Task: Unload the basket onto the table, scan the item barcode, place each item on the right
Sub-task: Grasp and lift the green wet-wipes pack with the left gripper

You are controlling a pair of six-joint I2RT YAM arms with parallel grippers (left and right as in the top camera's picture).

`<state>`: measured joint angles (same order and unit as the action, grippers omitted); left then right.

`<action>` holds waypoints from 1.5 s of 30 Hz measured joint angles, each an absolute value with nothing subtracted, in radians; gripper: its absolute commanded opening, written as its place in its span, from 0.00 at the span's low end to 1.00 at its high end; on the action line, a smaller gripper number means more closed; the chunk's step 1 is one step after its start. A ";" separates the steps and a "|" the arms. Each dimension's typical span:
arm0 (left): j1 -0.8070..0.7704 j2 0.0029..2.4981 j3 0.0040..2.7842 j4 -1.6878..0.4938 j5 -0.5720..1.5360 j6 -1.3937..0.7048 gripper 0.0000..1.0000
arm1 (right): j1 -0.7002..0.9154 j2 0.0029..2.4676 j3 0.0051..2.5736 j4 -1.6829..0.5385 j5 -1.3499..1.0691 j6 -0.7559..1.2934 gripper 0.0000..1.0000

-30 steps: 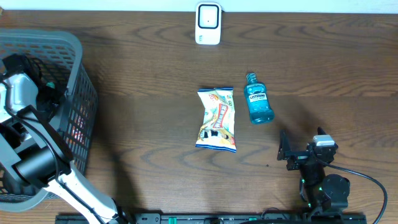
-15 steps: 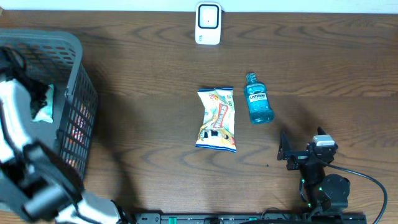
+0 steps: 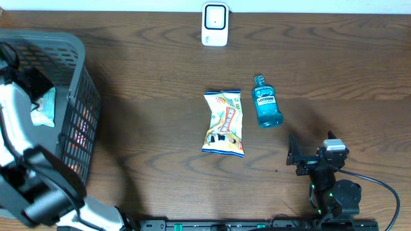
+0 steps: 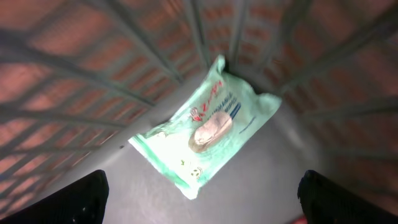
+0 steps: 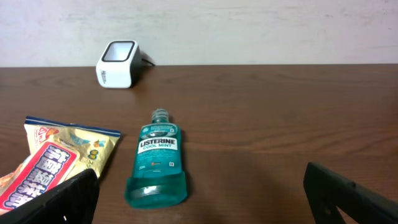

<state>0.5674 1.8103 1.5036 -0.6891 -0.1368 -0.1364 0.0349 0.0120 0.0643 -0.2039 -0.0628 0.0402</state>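
Wood [image 3: 160, 96], dark brown with a wavy grain, makes up the whole tabletop. At the near edge on the right sits the right gripper [image 5: 202, 199], its two black fingers spread wide with only bare table between them, holding nothing.

Farther in, around the middle of the table, a snack bag [image 3: 224, 123] printed in yellow and red lies flat. Just to its right, apart from it, a blue mouthwash bottle [image 3: 266, 106] lies on its side with its cap pointing to the far edge (the label faces up and reads clearly from the right wrist).

On the left, a grey slatted basket [image 3: 85, 96] runs from the near edge well toward the far one. The left arm reaches down into it, and the left gripper [image 4: 202, 205] hangs over the basket floor, fingers parted wide and gripping nothing. Below it a pale green packet [image 4: 205, 124] rests loose on the floor, its far corner pushed against the slats.

At the far edge, centred, a white barcode scanner [image 3: 214, 24] stands upright, well apart from every item. Behind the table rises a plain, pale wall [image 5: 249, 25].
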 measured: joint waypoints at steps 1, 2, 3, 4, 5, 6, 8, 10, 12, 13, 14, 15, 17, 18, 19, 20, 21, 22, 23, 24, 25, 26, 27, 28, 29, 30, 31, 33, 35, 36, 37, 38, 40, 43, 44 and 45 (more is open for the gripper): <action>0.567 1.840 1.504 -0.679 -0.137 -0.099 0.93 | 0.035 0.012 0.064 -0.204 -0.063 0.040 0.99; 0.567 1.871 1.504 -0.667 -0.136 -0.054 0.93 | 0.035 0.012 0.064 -0.204 -0.063 0.040 0.99; 0.567 1.882 1.504 -0.661 -0.134 -0.038 0.93 | 0.035 0.012 0.064 -0.204 -0.063 0.040 0.99; 0.567 1.900 1.504 -0.651 -0.132 -0.004 0.93 | 0.035 0.012 0.064 -0.204 -0.063 0.040 0.99; 0.567 1.917 1.504 -0.640 -0.130 0.026 0.93 | 0.035 0.012 0.064 -0.204 -0.063 0.040 0.99; 0.567 1.931 1.504 -0.634 -0.129 0.053 0.93 | 0.035 0.012 0.064 -0.204 -0.063 0.040 0.99; 0.567 1.956 1.504 -0.624 -0.128 0.096 0.93 | 0.035 0.012 0.064 -0.204 -0.063 0.040 0.99; 0.569 1.980 1.504 -0.612 -0.128 0.129 0.93 | 0.035 0.012 0.064 -0.204 -0.063 0.040 0.99; 0.570 2.008 1.504 -0.599 -0.128 0.149 0.93 | 0.035 0.012 0.064 -0.204 -0.063 0.040 0.99; 0.571 2.021 1.504 -0.597 -0.127 0.157 0.93 | 0.035 0.012 0.064 -0.204 -0.062 0.040 0.99; 0.572 2.037 1.504 -0.597 -0.127 0.163 0.93 | 0.035 0.012 0.064 -0.204 -0.063 0.040 0.99; 0.574 2.047 1.504 -0.596 -0.126 0.167 0.93 | 0.035 0.012 0.064 -0.204 -0.063 0.040 0.99; 0.575 2.065 1.505 -0.596 -0.115 0.169 0.87 | 0.035 0.012 0.064 -0.204 -0.063 0.040 0.99; 0.576 2.065 1.505 -0.601 -0.117 0.166 0.81 | 0.035 0.012 0.064 -0.204 -0.063 0.040 0.99; 0.576 2.066 1.505 -0.604 -0.114 0.160 0.71 | 0.035 0.012 0.064 -0.204 -0.063 0.040 0.99; 0.576 2.067 1.507 -0.610 -0.113 0.153 0.55 | 0.035 0.012 0.064 -0.204 -0.063 0.040 0.99; 0.576 2.069 1.508 -0.617 -0.111 0.150 0.45 | 0.035 0.012 0.064 -0.204 -0.063 0.040 0.99; 0.576 2.071 1.508 -0.624 -0.105 0.138 0.36 | 0.035 0.012 0.064 -0.204 -0.063 0.040 0.99; 0.576 2.072 1.509 -0.627 -0.104 0.129 0.27 | 0.035 0.012 0.064 -0.204 -0.063 0.040 0.99; 0.576 2.072 1.509 -0.628 -0.105 0.122 0.22 | 0.035 0.012 0.064 -0.204 -0.063 0.040 0.99; 0.576 2.072 1.510 -0.630 -0.108 0.120 0.20 | 0.035 0.012 0.064 -0.204 -0.063 0.040 0.99; 0.576 2.072 1.514 -0.634 -0.108 0.114 0.19 | 0.035 0.012 0.064 -0.204 -0.063 0.040 0.99; 0.578 2.072 1.517 -0.638 -0.107 0.104 0.15 | 0.035 0.012 0.064 -0.204 -0.063 0.040 0.99; 0.578 2.072 1.517 -0.639 -0.107 0.102 0.14 | 0.035 0.012 0.064 -0.204 -0.063 0.040 0.99; 0.578 2.071 1.517 -0.641 -0.107 0.087 0.14 | 0.035 0.012 0.064 -0.204 -0.063 0.040 0.99; 0.578 2.068 1.517 -0.646 -0.107 0.073 0.13 | 0.035 0.012 0.064 -0.204 -0.063 0.040 0.99; 0.578 2.065 1.517 -0.655 -0.106 0.057 0.12 | 0.035 0.012 0.064 -0.204 -0.063 0.040 0.99; 0.579 2.058 1.517 -0.672 -0.103 0.022 0.11 | 0.035 0.012 0.064 -0.204 -0.063 0.040 0.99; 0.579 2.041 1.512 -0.686 -0.095 -0.016 0.11 | 0.035 0.012 0.064 -0.204 -0.063 0.040 0.99; 0.579 2.026 1.510 -0.692 -0.087 -0.030 0.11 | 0.035 0.012 0.064 -0.204 -0.063 0.040 0.99; 0.579 2.005 1.509 -0.694 -0.076 -0.042 0.11 | 0.035 0.012 0.064 -0.204 -0.063 0.040 0.99; 0.580 1.975 1.508 -0.697 -0.066 -0.053 0.11 | 0.035 0.012 0.064 -0.204 -0.063 0.040 0.99; 0.580 1.902 1.506 -0.699 -0.047 -0.071 0.11 | 0.035 0.012 0.064 -0.204 -0.062 0.040 0.99; 0.580 1.761 1.505 -0.698 -0.025 -0.100 0.11 | 0.035 0.012 0.064 -0.204 -0.062 0.040 0.99; 0.580 1.710 1.505 -0.698 -0.019 -0.108 0.11 | 0.035 0.012 0.064 -0.204 -0.062 0.040 0.99; 0.580 1.654 1.505 -0.698 -0.007 -0.113 0.11 | 0.035 0.012 0.064 -0.204 -0.062 0.040 0.99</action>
